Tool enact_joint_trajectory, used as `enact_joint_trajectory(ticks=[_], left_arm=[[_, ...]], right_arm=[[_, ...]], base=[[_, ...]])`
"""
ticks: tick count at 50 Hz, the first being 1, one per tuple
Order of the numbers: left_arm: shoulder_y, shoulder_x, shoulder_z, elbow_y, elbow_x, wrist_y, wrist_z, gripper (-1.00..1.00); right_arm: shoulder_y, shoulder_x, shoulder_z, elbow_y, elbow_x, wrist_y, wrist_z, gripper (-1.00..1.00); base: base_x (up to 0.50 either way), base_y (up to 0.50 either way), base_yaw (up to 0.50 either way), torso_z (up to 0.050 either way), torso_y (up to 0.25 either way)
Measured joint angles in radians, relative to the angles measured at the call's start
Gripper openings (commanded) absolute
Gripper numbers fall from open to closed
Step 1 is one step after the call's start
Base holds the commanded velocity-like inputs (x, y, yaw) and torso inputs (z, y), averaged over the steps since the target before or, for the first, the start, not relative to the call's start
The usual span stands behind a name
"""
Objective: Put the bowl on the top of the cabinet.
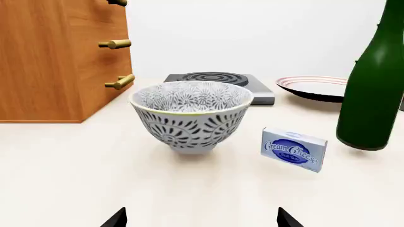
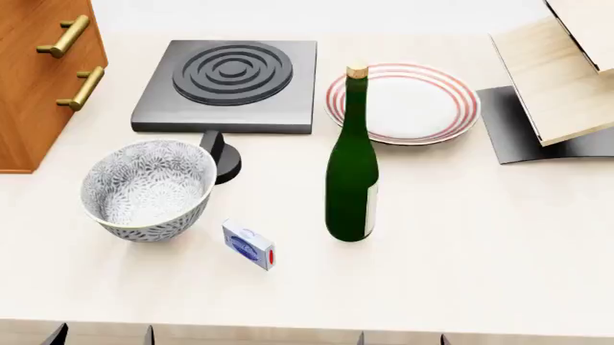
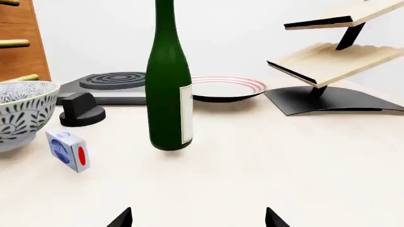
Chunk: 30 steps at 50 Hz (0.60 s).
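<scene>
I've got my left pincer point(image 1: 199, 220) spread wide and empty, lined up with the deep white leaf-patterned bowl point(image 1: 191, 115), which sits upright on the pale counter point(image 2: 461, 244) beside the orange-brown wooden cabinet point(image 2: 34, 86). My right pincer point(image 3: 197, 218) hangs released too, clear of the tall green bottle point(image 3: 169, 90).

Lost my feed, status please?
Both grippers open, empty. Bowl upright on table, beside cabinet, untouched. Cream cheese box close by bowl.

bowl point(image 2: 146, 190) right of cabinet point(image 2: 39, 79) | bottle point(image 2: 352, 165) before plate point(image 2: 403, 103)
</scene>
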Motion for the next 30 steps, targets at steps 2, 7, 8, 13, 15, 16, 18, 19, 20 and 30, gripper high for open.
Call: enact_joint_trajectory(ticks=[2, 7, 8, 13, 15, 16, 18, 19, 20, 30], left_arm=[[-0.008, -0.005, -0.001, -0.015, -0.006, 0.01, 0.008, 1.0], [-0.003, -0.012, 0.009, 0.005, -0.014, -0.003, -0.009, 1.0], [-0.002, -0.014, 0.011, 0.009, -0.016, -0.005, -0.013, 1.0], [0.002, -0.024, 0.023, 0.025, -0.028, -0.016, -0.031, 1.0], [0.003, -0.029, 0.027, 0.033, -0.033, -0.021, -0.038, 1.0], [0.004, -0.031, 0.029, 0.038, -0.035, -0.024, -0.041, 1.0], [0.006, -0.036, 0.034, 0.055, -0.037, -0.036, -0.049, 1.0], [0.006, -0.038, 0.037, 0.065, -0.038, -0.042, -0.052, 1.0], [0.007, -0.041, 0.039, 0.076, -0.039, -0.049, -0.056, 1.0], [-0.009, -0.066, 0.065, 0.215, -0.042, -0.148, -0.086, 1.0]], right_arm=[[0.013, 0.002, 0.001, 0.015, 0.009, -0.005, -0.006, 1.0], [0.007, 0.011, -0.01, -0.001, 0.022, 0.021, 0.004, 1.0], [0.005, 0.013, -0.013, -0.007, 0.028, 0.032, 0.004, 1.0], [-0.003, 0.027, -0.028, -0.029, 0.035, 0.061, 0.017, 1.0], [-0.006, 0.033, -0.035, -0.04, 0.033, 0.069, 0.026, 1.0], [-0.007, 0.036, -0.038, -0.047, 0.031, 0.074, 0.03, 1.0], [-0.011, 0.042, -0.045, -0.072, 0.025, 0.09, 0.039, 1.0], [-0.012, 0.045, -0.049, -0.086, 0.023, 0.1, 0.043, 1.0], [-0.014, 0.049, -0.052, -0.102, 0.02, 0.11, 0.046, 1.0], [0.007, 0.082, -0.078, -0.29, -0.007, 0.242, 0.073, 1.0]], base=[[0.0, 0.0, 0.0, 0.0, 0.0], [0.0, 0.0, 0.0, 0.0, 0.0], [0.0, 0.0, 0.0, 0.0, 0.0], [0.0, 0.0, 0.0, 0.0, 0.0], [0.0, 0.0, 0.0, 0.0, 0.0], [0.0, 0.0, 0.0, 0.0, 0.0], [0.0, 0.0, 0.0, 0.0, 0.0], [0.0, 0.0, 0.0, 0.0, 0.0], [0.0, 0.0, 0.0, 0.0, 0.0], [0.0, 0.0, 0.0, 0.0, 0.0]])
